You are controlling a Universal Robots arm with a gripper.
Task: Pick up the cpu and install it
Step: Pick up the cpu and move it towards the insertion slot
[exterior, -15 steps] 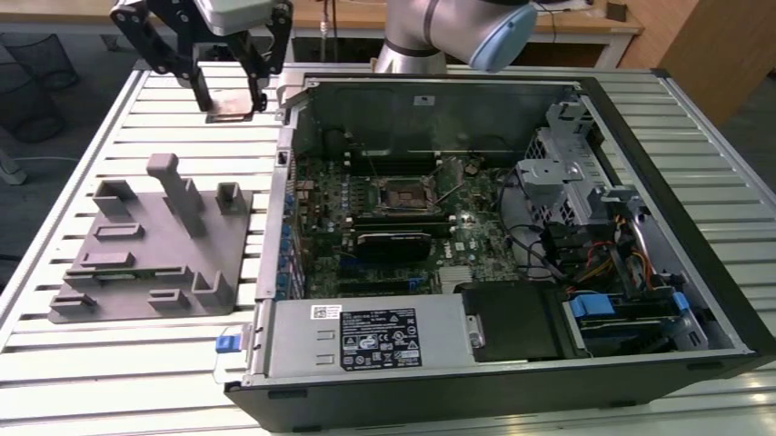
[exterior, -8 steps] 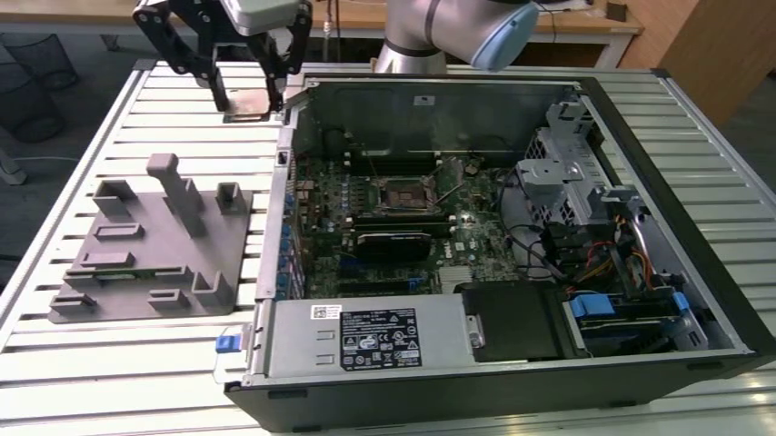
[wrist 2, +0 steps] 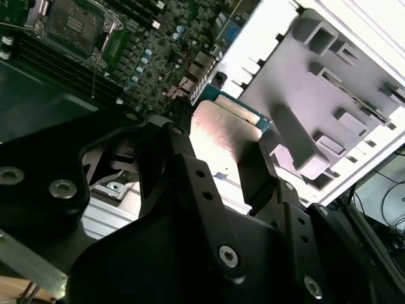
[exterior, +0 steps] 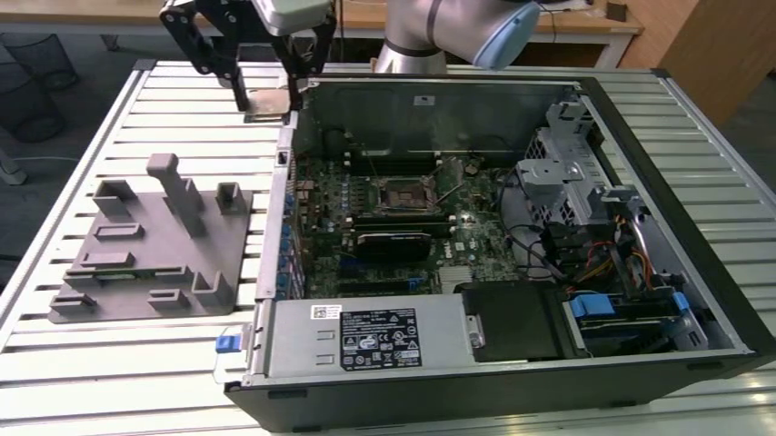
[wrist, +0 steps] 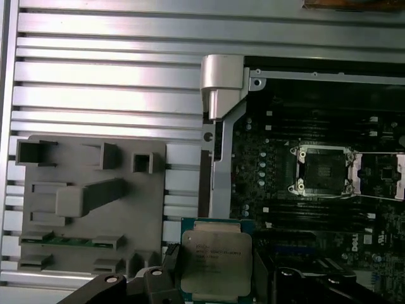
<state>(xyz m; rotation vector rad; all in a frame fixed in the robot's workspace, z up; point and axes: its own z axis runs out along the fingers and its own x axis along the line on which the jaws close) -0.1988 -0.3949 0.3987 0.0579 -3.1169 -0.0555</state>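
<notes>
The jaws are pinching the cpu by two opposite edges. In the second wrist view a black finger presses against each side of the chip, whose shiny metal top faces the camera. The chip hangs clear of the slatted metal surface, just outside the open computer case. It is at the case's far corner on the exterior view's left, close to the upright side wall. In the first wrist view the chip lies roughly level, its silver lid ringed by a pale rim and a green edge, and it overlaps the line of that case wall.

Inside the case, near the middle of the green motherboard, sits the dark square socket. The socket is well apart from the held chip, and nothing sits in it. Its hinged metal frame is swung open to one side — the first wrist view shows this plainly.

A grey plastic tray with upright posts rests on the surface just beside the case, on the exterior view's left of it. A green strip sits in one of its slots. The arm rises beyond the case's far wall.
</notes>
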